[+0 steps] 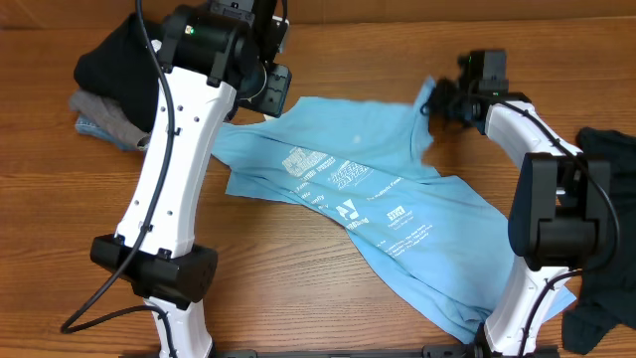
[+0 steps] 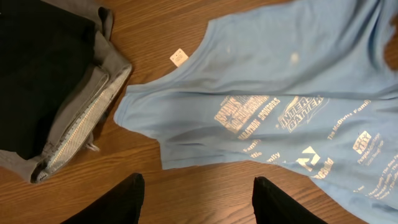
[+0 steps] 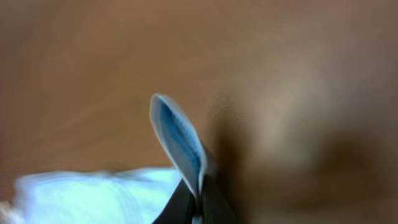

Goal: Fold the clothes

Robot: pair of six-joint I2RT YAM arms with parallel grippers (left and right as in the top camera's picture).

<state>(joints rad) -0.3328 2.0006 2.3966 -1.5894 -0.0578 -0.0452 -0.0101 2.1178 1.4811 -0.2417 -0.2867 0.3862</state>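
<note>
Light blue short-sleeved T-shirt [image 1: 368, 189] with white print lies rumpled across the middle of the brown wooden desk [image 1: 298, 298]. The right hand [image 3: 198, 200] pinches a raised fold at its far right edge; the left hand [image 2: 199, 202] hovers partly open above its far left part, near a dark navy garment [image 1: 114, 65] on folded grey cloth [image 2: 81, 118].

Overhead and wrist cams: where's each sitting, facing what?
Overhead: above, looking down on light blue printed T-shirt on wooden table; white left arm and right arm show.
Left wrist: looks down on shirt collar and folded dark-and-grey garment pile; open left gripper at bottom.
Right wrist: close, blurred; right gripper pinching blue shirt edge.
Shared: all show the T-shirt.
</note>
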